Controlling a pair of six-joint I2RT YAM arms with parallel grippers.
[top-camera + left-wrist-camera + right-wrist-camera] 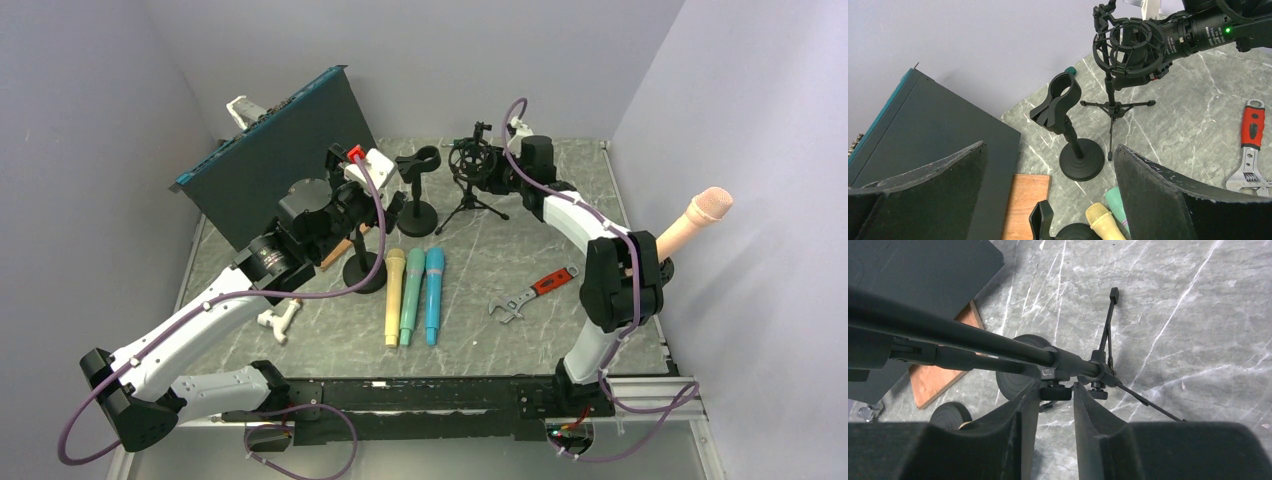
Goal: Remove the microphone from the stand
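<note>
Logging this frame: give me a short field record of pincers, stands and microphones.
left pincer: open, empty
right pincer: fingers close together at the tripod stand hub; grip unclear
tripod stand: upright, shock mount on top
clip stand: upright, clip empty
lying flat: yellow microphone, green microphone, blue microphone, side by side
beige microphone: behind right arm, support hidden
wrench: right of blue microphone
</note>
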